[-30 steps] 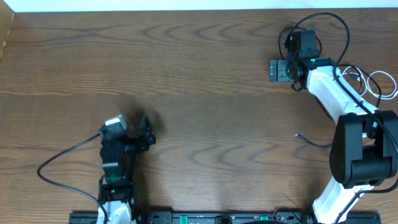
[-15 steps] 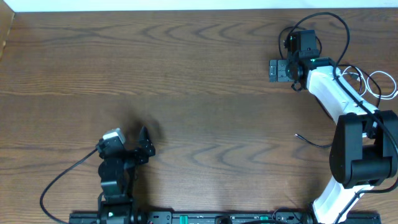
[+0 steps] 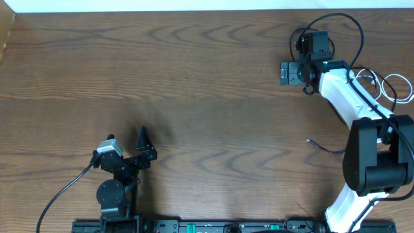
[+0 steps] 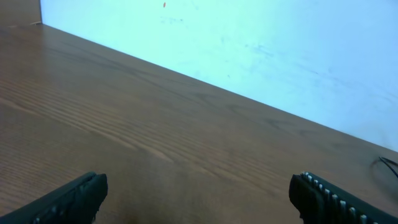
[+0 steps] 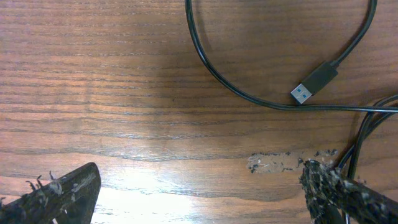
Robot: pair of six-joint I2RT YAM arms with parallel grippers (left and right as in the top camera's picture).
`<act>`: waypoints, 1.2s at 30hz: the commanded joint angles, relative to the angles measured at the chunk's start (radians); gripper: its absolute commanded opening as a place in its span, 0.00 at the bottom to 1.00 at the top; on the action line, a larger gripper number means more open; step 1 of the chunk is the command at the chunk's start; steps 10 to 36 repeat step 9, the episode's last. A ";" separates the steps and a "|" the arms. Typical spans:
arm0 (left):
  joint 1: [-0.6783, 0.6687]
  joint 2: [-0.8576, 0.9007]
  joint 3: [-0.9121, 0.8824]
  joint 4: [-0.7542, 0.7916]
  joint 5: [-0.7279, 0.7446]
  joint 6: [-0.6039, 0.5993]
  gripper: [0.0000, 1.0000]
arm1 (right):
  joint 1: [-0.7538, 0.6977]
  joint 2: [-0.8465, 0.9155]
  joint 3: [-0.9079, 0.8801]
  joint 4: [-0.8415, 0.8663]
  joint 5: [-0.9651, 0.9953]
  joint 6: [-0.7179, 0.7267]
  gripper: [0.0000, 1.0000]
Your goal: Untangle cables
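Worktop [image 3: 194,71]: dark brown wood grain, filling the overhead view; a pale wall [image 4: 261,43] is seen beyond its far edge from the left wrist
Left end effector [image 3: 132,150]: placed at the near left, jaws spread wide, nothing held; only bare wood is seen between its fingers [image 4: 74,198]
Right end effector [image 3: 292,72]: placed at the far right, jaws spread wide, nothing gripped; its right finger is seen overlapping the black cables in the right wrist view
Black cable [image 5: 188,25]: laid in a curve on the wood in the right wrist view, ending in a USB plug [image 5: 315,82] with a blue insert; more black cord is seen at that view's right edge
White cable [image 3: 406,87]: looped at the right edge, beside the right arm
Thin black cable end [image 3: 323,147]: laid on the wood near the right arm's base, well apart from the left end effector
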 commanded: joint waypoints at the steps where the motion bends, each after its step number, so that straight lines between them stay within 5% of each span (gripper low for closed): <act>1: -0.002 -0.006 -0.010 -0.048 -0.016 0.009 0.98 | 0.006 -0.020 0.008 0.000 -0.002 -0.002 0.99; 36: -0.002 0.042 -0.010 -0.047 -0.016 0.010 0.98 | 0.006 -0.020 0.008 0.000 -0.002 -0.002 0.99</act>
